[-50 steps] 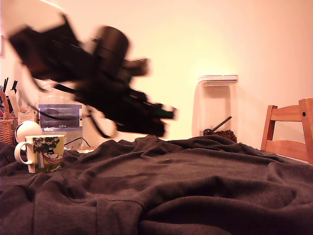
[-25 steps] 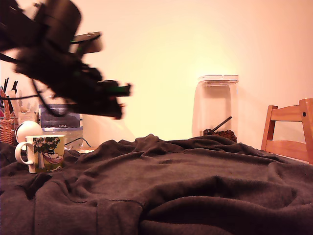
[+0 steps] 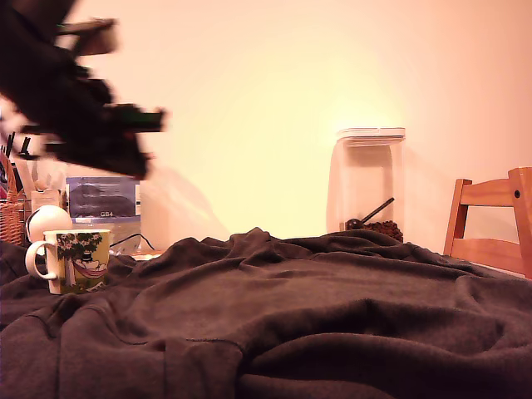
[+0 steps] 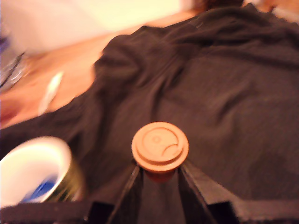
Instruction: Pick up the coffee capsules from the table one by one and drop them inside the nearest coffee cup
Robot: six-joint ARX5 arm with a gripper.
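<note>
We see one coffee capsule (image 4: 160,148) pinched in our gripper (image 4: 160,173) only in the wrist view, above the table (image 4: 224,93), one coffee cup (image 4: 35,170) near, at its nine o'clock, exterior view blurs the gripper (image 3: 125,137), one clear canister (image 3: 367,183), one wooden chair (image 3: 490,220).

A low camera is sitting near tabletop (image 3: 332,316) height, facing the far wall. My wrist camera is looking down close past my hand (image 4: 160,175). Both are catching the white mug (image 3: 76,259) and dark fabric.
</note>
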